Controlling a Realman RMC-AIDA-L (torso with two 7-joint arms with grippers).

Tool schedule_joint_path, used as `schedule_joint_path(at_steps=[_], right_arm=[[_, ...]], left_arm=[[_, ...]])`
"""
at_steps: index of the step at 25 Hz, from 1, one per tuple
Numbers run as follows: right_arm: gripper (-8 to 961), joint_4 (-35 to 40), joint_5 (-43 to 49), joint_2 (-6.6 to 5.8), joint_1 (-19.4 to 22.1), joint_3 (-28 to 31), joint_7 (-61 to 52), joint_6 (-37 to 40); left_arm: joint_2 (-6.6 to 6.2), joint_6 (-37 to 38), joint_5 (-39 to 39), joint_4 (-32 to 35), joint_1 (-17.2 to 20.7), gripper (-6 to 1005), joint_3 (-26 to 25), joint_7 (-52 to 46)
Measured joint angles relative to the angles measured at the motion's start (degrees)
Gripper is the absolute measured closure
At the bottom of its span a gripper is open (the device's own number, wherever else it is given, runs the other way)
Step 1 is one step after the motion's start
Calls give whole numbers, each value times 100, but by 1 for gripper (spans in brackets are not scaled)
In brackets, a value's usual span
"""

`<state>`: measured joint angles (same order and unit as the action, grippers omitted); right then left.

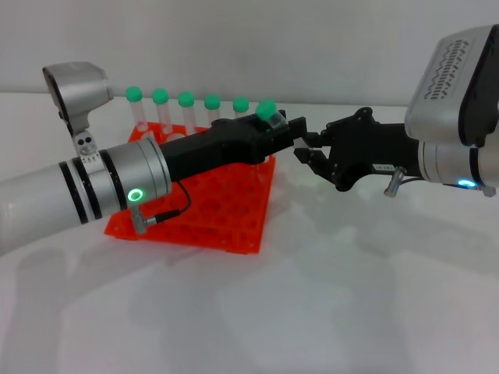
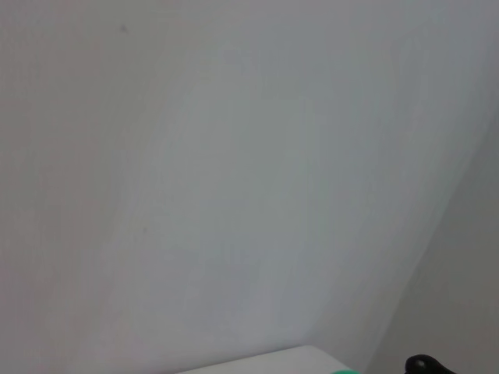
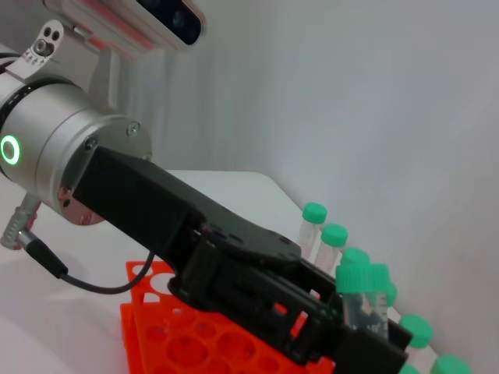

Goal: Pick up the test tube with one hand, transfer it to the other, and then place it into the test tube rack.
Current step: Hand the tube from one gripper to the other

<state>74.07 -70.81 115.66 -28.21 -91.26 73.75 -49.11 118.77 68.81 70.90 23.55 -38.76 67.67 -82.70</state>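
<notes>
White table [image 1: 351,312], pale wall | right hand grips test tube [image 1: 270,114] | left hand partly open

Left arm [image 1: 117,183] lies across test tube rack [image 1: 226,214], blocking it. Standing tubes [image 1: 187,109] line rack's far edge. White table [image 1: 351,296] near rack open.

Green-capped test tube [image 1: 270,115] held tilted above orange rack [image 1: 226,210].

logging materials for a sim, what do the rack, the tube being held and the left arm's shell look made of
The test tube rack looks like moulded plastic, bright orange-red, opaque, slightly glossy. The test tube, held by the right gripper, seems clear plastic or possibly glass, see-through, with a matte green cap. The left arm shell looks like brushed silver metal, though painted plastic is possible.
</notes>
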Motion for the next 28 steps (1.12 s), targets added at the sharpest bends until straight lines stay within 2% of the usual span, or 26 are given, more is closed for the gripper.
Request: schedule_joint_path(at_steps=[7,13,18,21,26,28], right_arm=[[690,-34,-1,0,20,-25,29,30],[684,-33,17,-16,7,-25,-7,-29],[680,-42,97,-7,39,-31,-22,-48],[677,-50,289,-20,45,7,-197,-13],[479,-119,583,-26,173,141,-362,140],[437,-181,628,-27,271,266,-365,233]], left_arm=[[5,0,-51,3,30,523,-11,30],[14,-3,-57,2,37,729,0,75],[16,2,-59,1,46,786,-9,79],[16,12,-70,0,64,786,-10,144],[14,47,-137,210,246,787,-9,343],[15,59,-147,518,467,787,-7,371]])
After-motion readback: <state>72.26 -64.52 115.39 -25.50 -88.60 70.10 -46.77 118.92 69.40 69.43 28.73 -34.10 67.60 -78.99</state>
